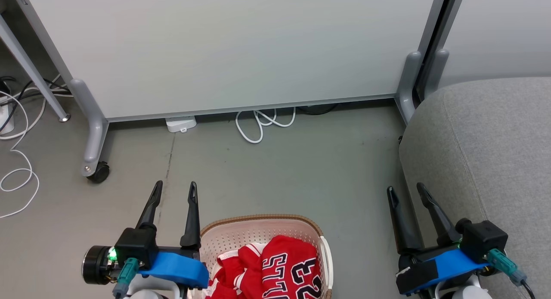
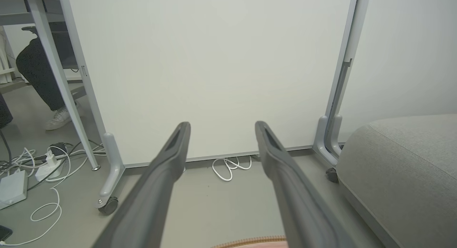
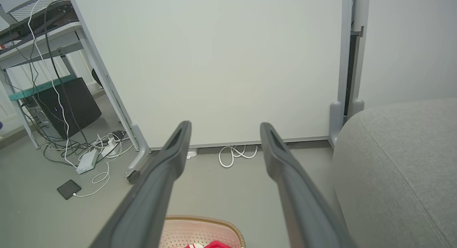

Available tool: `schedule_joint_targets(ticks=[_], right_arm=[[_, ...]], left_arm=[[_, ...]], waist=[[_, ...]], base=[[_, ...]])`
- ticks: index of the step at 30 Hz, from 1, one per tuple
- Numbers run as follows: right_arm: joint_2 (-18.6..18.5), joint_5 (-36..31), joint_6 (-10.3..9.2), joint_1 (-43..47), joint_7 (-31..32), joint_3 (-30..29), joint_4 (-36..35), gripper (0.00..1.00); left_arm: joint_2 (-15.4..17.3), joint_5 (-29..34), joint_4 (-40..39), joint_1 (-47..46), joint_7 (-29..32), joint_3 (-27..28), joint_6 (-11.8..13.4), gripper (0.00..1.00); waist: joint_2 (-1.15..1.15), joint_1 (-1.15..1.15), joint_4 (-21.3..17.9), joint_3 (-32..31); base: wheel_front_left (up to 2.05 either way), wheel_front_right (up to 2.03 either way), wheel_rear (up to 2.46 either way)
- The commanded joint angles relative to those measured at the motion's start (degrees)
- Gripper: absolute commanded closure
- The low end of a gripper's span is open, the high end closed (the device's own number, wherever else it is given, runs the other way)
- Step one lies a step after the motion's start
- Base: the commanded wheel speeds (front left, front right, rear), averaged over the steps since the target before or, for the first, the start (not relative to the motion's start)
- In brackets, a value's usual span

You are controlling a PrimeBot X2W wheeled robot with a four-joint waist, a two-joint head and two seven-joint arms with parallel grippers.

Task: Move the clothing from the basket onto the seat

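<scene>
White cables (image 1: 19, 169): we see them looping loose over the grey floor (image 1: 301, 169) at the far left, around a slanted desk leg (image 1: 32, 70).
Shoe (image 2: 59, 117): in the left wrist view we make out a person's white shoe and a dark trouser leg beyond that desk.
Partition (image 1: 232, 49): a pale panel stands upright across the back. Its grey foot (image 1: 92, 135) ends in a black caster (image 1: 100, 173), ahead of our left fingers.
Left gripper (image 1: 175, 185): our two dark fingers stand spread apart with nothing between them, at the lower left of the head view.
Box (image 1: 181, 123): small and white, it lies on the floor under the panel's lower edge.
Basket (image 1: 258, 219): cream, perforated and brown-rimmed, it sits on the floor just right of our left fingers.
Clothing (image 1: 288, 264): red and crumpled, it lies inside the basket with the number 23 showing on top.
Coiled cable (image 1: 258, 118): white, it lies at the panel's base, beyond the basket.
Right gripper (image 1: 406, 188): we hold these fingers parted and empty too, over the floor to the right of the basket.
Seat (image 1: 486, 152): light grey woven fabric with a stitched seam, it rises at the right, its rounded edge just beside our right fingers. A strip of floor separates it from the basket.
</scene>
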Motion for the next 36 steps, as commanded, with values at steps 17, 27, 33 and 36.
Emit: schedule_joint_targets(ticks=[17, 27, 33, 36], right_arm=[[-0.3, -6.6, 0.09, -0.2, -2.0, 1.0, 0.1, 0.0], [-0.3, -6.2, 0.09, -0.2, -2.0, 0.6, 0.4, 0.0], [-0.3, -6.0, 0.09, -0.3, -2.0, 0.8, 0.6, 0.0], [-0.3, -5.8, 0.09, -0.3, -2.0, 0.8, 0.6, 0.0]], left_arm=[[-0.7, 4.6, 2.7, -0.5, -2.0, 0.5, -2.7, 0.0], [-1.0, 4.5, 3.8, -1.0, -2.0, 1.0, -3.3, 0.0], [-1.1, 4.6, 4.0, -0.9, -1.9, 1.2, -3.5, 0.0], [-1.1, 4.4, 4.3, -1.0, -1.9, 1.3, -3.8, 0.0]], waist=[[0.0, 0.0, 0.1, -0.1], [0.0, 0.0, 0.1, -0.1], [0.0, 0.0, 0.1, -0.1], [0.0, 0.0, 0.0, 0.0]], base=[[0.0, 0.0, 0.0], [0.0, 0.0, 0.0], [0.0, 0.0, 0.0], [0.0, 0.0, 0.0]])
